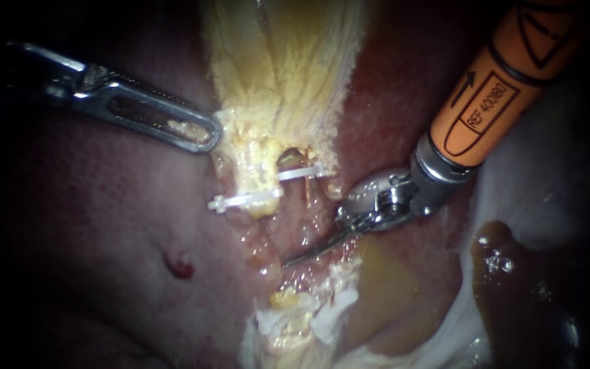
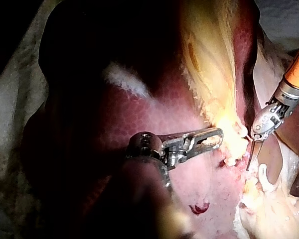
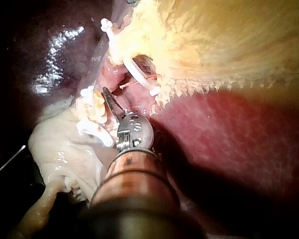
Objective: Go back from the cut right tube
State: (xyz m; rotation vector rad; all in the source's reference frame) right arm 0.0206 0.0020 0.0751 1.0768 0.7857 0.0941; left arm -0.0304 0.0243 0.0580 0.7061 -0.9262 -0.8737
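Blades of right instrument [image 1: 302, 257] curved, closed, left instrument [image 1: 207, 135] with fenestrated jaws gripping fibrous yellow gallbladder [image 1: 281, 61].

The endoscope sits close above the tissue and looks down on a white clip [image 1: 246, 199] near mid-view. The left instrument [image 1: 203, 133] enters from its left and the right instrument [image 1: 293, 261] from its upper right. The left wrist camera looks forward along its own shaft from farther back. It takes in a wide stretch of liver [image 2: 154, 109], edged by what may be pale cloth [image 2: 10, 99], though that margin is dim. The right wrist camera rides just behind its own shaft, nearest of the three, and faces the clipped spot from the other side. All three views share that clipped patch and the right instrument's tip.
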